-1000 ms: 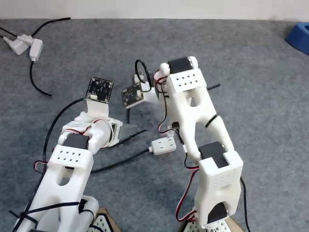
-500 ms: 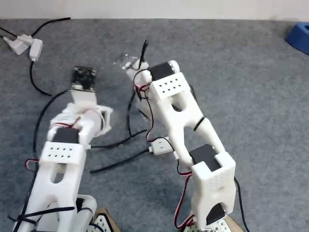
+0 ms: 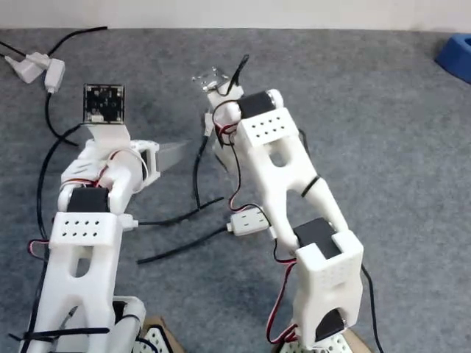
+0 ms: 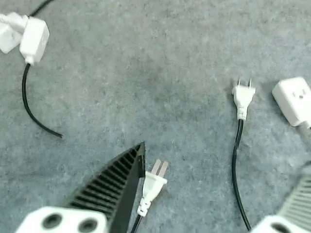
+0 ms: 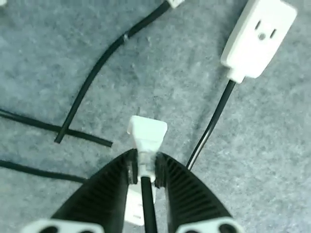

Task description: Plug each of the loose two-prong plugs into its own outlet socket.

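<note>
My right gripper (image 5: 144,158) is shut on a white two-prong plug (image 5: 147,132), prongs pointing away from the wrist, black cord trailing back between the fingers. A white outlet socket (image 5: 257,36) lies on the carpet beyond it, apart from the plug. In the high view the right gripper (image 3: 212,82) is raised at the far middle, and another white outlet (image 3: 249,220) lies beside the right arm. My left gripper (image 4: 221,165) is open above the carpet. One loose plug (image 4: 154,177) lies by its black finger (image 4: 119,184); a second loose plug (image 4: 243,94) lies next to an outlet (image 4: 294,99).
A joined white plug and socket pair (image 3: 37,68) with a black cord lies at the far left. Black cords (image 3: 176,217) cross the grey carpet between the arms. A blue object (image 3: 456,55) sits at the far right edge.
The right arm has swung away toward the far side, carrying its plug along. The left arm has turned left, its gripper sliding away from the middle cords.
</note>
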Motion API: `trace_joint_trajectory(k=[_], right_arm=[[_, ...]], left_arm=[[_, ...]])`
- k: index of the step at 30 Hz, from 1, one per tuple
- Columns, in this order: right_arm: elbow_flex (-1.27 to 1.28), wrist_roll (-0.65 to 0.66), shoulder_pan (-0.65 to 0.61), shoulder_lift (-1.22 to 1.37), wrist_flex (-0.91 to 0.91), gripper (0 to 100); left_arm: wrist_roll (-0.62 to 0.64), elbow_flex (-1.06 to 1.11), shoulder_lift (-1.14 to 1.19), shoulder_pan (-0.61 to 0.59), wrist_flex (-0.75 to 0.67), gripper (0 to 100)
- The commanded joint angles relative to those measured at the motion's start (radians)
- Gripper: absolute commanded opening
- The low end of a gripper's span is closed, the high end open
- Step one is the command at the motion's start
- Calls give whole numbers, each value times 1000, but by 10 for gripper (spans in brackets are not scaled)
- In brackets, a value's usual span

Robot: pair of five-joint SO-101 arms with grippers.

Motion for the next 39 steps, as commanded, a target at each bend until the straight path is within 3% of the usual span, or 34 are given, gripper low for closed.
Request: trace_joint_trajectory(k=[1, 8, 16, 39], right_arm=[[-19, 17, 15, -104, -71, 9], [280, 38, -8, -414, -179, 9], [578, 29, -90, -694, -213, 9], [599, -54, -119, -705, -314, 9]], left_arm=[[5, -36, 4, 21, -34, 487], [3, -53, 225, 22, -169, 486], [5, -127, 346, 84, -178, 485], [-31, -124, 346, 174, -61, 485]])
